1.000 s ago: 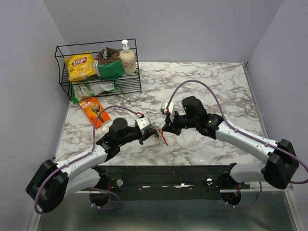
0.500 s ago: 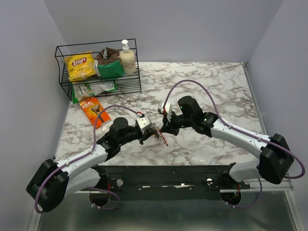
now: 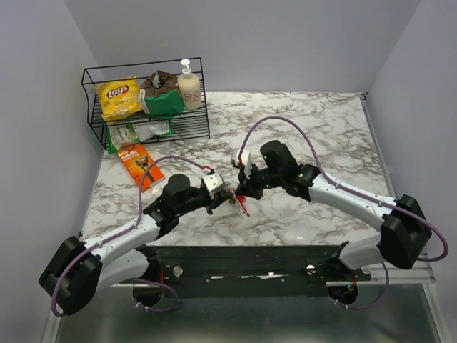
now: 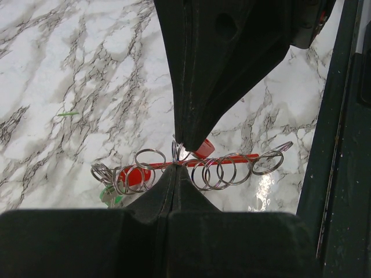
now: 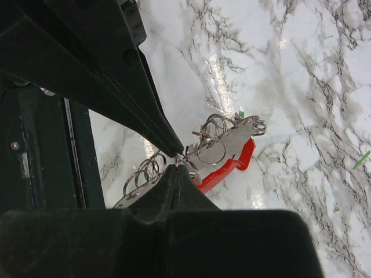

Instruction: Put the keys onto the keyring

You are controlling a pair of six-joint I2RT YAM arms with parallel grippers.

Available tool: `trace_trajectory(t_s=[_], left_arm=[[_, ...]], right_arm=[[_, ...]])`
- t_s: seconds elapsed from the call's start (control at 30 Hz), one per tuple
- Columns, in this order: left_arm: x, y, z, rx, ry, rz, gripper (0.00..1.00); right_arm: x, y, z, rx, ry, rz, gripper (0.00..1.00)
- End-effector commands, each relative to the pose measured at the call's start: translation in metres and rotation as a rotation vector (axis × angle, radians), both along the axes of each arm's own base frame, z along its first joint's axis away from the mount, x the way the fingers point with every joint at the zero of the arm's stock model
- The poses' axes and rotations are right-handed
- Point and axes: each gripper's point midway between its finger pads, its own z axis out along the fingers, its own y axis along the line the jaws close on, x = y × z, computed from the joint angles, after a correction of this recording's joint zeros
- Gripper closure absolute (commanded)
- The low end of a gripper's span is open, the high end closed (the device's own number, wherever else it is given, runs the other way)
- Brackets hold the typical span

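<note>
The keyring point(image 4: 232, 160) is a thin red bar point(image 3: 241, 206) with several silvery rings strung along it. It hangs well above the marble between both arms. My left gripper point(image 4: 175, 167) is shut on its middle. My right gripper point(image 5: 177, 168) is also shut, tip to tip with the left point(image 3: 243, 190). It pinches the small ring of a red-headed key point(image 4: 203, 149) right at the bar. A green key head point(image 4: 109, 197) peeks out under the ring cluster at the keyring's curved red end point(image 5: 246, 155). No yellow-headed key shows.
A black wire basket point(image 3: 96, 127) at the back left holds a chip bag, a soap bottle and packets. An orange packet point(image 3: 140, 164) lies in front of it. The dark mounting rail point(image 3: 243, 261) runs along the near edge, close under both grippers.
My right arm has shifted slightly left, its gripper still beside the left gripper's tip at the keyring. The left arm and the keyring have stayed put.
</note>
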Motion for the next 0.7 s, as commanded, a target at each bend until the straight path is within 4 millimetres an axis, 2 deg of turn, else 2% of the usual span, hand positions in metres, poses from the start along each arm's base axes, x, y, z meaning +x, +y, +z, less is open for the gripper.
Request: trace_trajectory(t_s=[0.0, 0.43, 0.67], left_arm=[[0.0005, -0.0051, 0.0257, -0.054, -0.067, -0.018, 1.0], [-0.0032, -0.0046, 0.0268, -0.061, -0.072, -0.03, 1.0], [-0.0062, -0.0039, 0.0337, -0.083, -0.1, -0.036, 1.0]], right_arm=[[0.0086, -0.0009, 0.0031, -0.004, -0.023, -0.037, 0.99], [0.0156, -0.0062, 0.0083, 0.005, -0.059, -0.09, 0.99], [0.0174, -0.007, 0.0024, -0.007, -0.051, -0.108, 0.99]])
